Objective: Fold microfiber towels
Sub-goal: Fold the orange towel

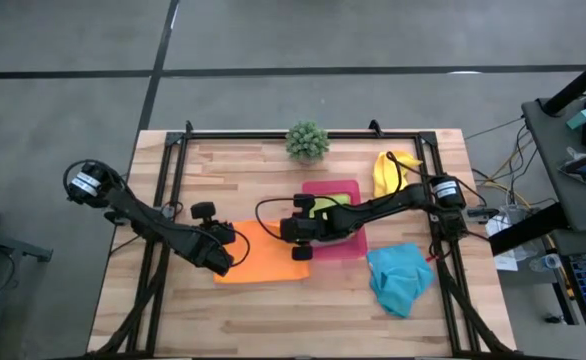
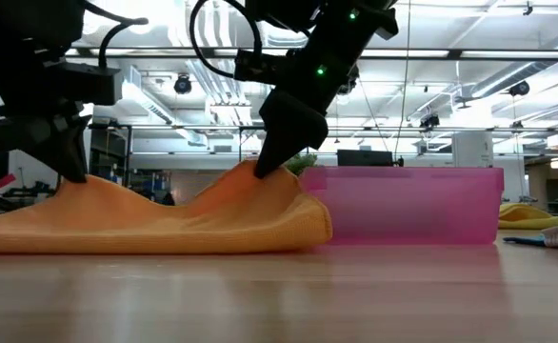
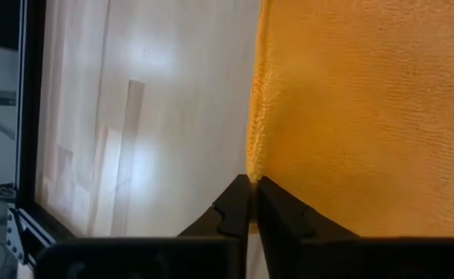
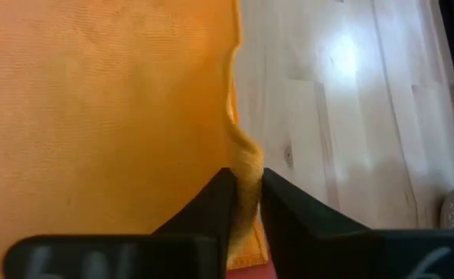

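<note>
left claw [image 3: 249, 186] pinches orange towel [image 1: 263, 255] | right claw [image 4: 245, 182] too | pink tray [image 1: 345, 245] beside

Bare wood lies open along the table's [image 1: 273, 320] front edge and across its left half behind the orange towel [image 1: 268, 255]. To the right, the pink tray [image 1: 345, 248] stands just beside the orange towel, with the blue towel [image 1: 401, 278] near the tray's front right corner. The plant [image 1: 307, 141] and yellow towel [image 1: 391, 172] occupy the back.
</note>
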`<state>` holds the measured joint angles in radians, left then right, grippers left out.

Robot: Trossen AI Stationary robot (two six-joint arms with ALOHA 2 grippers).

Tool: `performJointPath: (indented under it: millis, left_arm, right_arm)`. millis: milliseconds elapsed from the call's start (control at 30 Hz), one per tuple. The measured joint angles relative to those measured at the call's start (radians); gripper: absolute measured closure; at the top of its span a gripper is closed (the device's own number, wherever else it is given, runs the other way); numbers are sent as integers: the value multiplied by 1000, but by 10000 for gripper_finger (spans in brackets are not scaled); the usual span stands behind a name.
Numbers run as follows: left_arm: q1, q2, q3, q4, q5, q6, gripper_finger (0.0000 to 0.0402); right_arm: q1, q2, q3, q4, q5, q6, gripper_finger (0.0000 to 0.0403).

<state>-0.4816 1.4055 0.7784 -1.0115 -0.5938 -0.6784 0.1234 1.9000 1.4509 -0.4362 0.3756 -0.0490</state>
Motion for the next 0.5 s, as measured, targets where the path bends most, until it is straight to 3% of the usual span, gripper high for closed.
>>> performJointPath:
  millis: [300,500]
  left_arm:
    - [13,0,0,-1,-40,8,282]
    - [13,0,46,-42,-26,65,248]
  right_arm:
    - [-2,-4,0,0,2,26,269]
    - [18,-15,0,-7,2,50,253]
